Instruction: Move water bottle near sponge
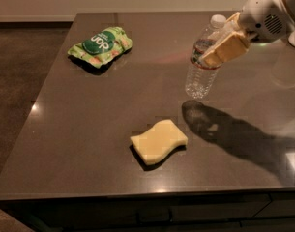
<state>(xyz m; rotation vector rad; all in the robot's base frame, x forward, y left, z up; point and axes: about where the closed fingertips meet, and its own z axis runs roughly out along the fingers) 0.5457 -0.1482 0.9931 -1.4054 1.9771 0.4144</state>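
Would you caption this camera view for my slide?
Gripper, upper right, holds water bottle above table, beyond the sponge.

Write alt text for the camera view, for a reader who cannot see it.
The gripper, reaching in from the upper right, is shut on a clear water bottle, holding it tilted above a dark table. A pale yellow sponge lies near the front edge, and a green snack bag lies at the back left.
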